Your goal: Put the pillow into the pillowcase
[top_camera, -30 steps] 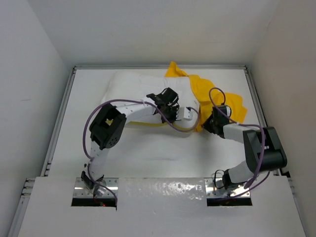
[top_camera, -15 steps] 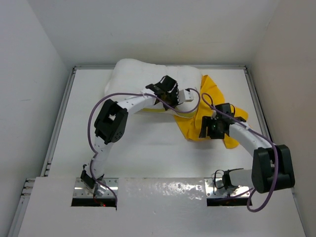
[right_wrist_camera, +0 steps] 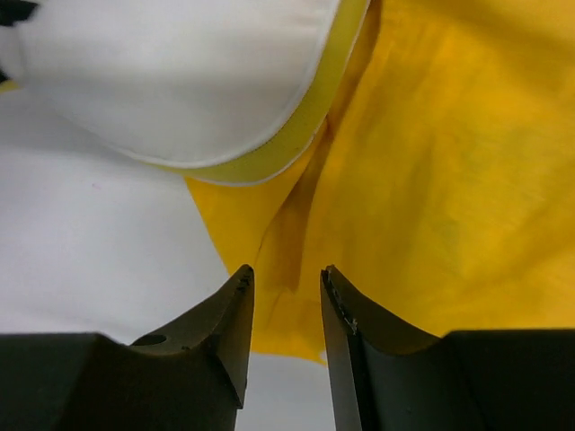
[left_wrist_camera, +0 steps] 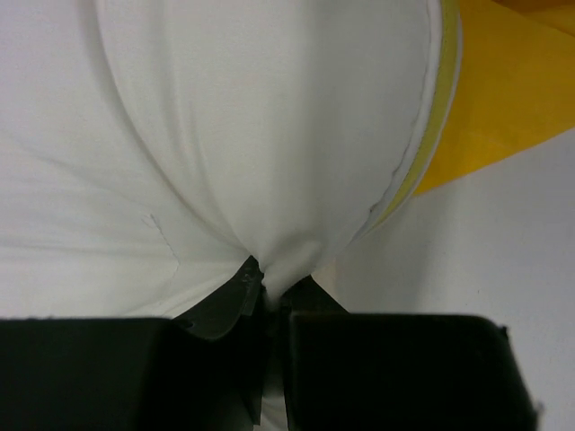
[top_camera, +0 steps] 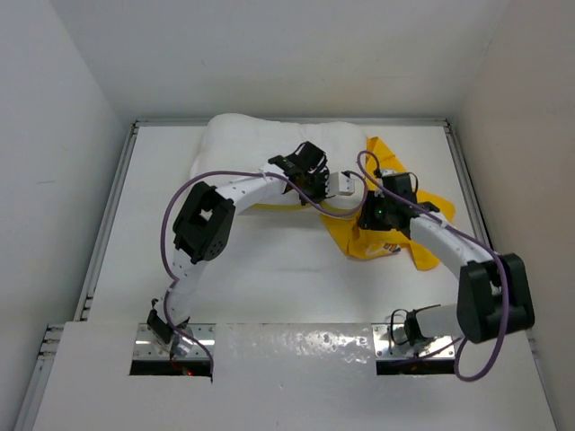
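White walls [top_camera: 269,54] close in your white table [top_camera: 269,269] at the back and on both sides, with metal rails [top_camera: 108,224] running along the table's left and right edges. Your left gripper [left_wrist_camera: 267,287] is clenched tight on a pinch of the pillow [left_wrist_camera: 269,117]. The white cover puckers into a point right between the fingers, and the cushion bulges away above them. From overhead, that left gripper [top_camera: 314,160] sits on the pillow's [top_camera: 256,144] near right corner, and the pillow itself lies along the far edge of the table. Your right gripper [right_wrist_camera: 286,274] has its jaws a little apart, with yellow fabric showing in the narrow gap. You cannot tell whether the tips touch the cloth. It hangs over the pillowcase [right_wrist_camera: 449,162] close to its near-left edge, where bare table begins. The pillow's yellow edge band [right_wrist_camera: 296,126] curves just beyond the fingertips and overlaps the fabric. Overhead, the right gripper [top_camera: 373,215] is over the crumpled pillowcase [top_camera: 431,208], which spreads right of the pillow toward the right rail. Purple cables [top_camera: 166,224] loop off both arms.
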Robot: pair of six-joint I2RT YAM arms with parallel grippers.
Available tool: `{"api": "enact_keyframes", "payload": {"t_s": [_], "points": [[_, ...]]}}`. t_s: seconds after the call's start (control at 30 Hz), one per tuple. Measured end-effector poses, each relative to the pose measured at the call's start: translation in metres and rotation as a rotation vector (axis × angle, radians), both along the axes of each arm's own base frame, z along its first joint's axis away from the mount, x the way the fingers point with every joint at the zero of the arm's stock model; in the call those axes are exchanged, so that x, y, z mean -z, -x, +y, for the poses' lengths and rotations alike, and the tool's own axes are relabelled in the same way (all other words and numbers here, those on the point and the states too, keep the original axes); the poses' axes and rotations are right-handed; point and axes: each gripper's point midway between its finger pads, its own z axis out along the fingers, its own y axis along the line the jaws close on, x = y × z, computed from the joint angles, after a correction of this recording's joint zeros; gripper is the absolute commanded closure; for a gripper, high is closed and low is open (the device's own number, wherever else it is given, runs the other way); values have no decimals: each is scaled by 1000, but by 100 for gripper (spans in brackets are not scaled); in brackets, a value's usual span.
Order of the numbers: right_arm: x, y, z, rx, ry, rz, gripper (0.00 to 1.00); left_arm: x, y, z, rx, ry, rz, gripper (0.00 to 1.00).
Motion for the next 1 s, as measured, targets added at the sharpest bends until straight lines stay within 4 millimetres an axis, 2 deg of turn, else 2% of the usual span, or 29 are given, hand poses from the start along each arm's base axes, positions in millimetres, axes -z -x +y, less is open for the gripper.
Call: {"api": "enact_keyframes", "payload": {"t_s": [0.1, 0.17, 0.3, 0.33, 0.47, 0.63, 0.73, 0.8, 0.9, 1.0], "points": [[25, -1, 10, -14, 2, 62, 62, 0, 1, 0, 2, 1, 5, 100], [37, -1, 8, 3, 11, 92, 59, 0, 2, 0, 3, 0, 6, 100], [53, -1, -2, 65, 55, 124, 62, 0, 2, 1, 3, -1, 9, 100], [56, 0, -5, 78, 66, 126, 65, 0, 3, 1, 4, -1, 11, 100], [66, 5, -16, 137, 108, 144, 100, -1, 6, 2, 8, -5, 26, 100], [69, 4, -24, 186, 136, 148, 100, -7, 12, 3, 34, -17, 46, 100], [64, 2, -26, 200, 140, 135, 100, -22, 17, 5, 64, -29, 63, 100], [51, -3, -27, 214, 136, 101, 100, -39, 18, 4, 88, -28, 60, 100], [20, -15, -26, 236, 107, 5, 100, -64, 22, 2, 116, -12, 47, 100], [-12, -26, -24, 257, 64, -89, 100, -80, 35, 4, 138, -16, 59, 100]]}}
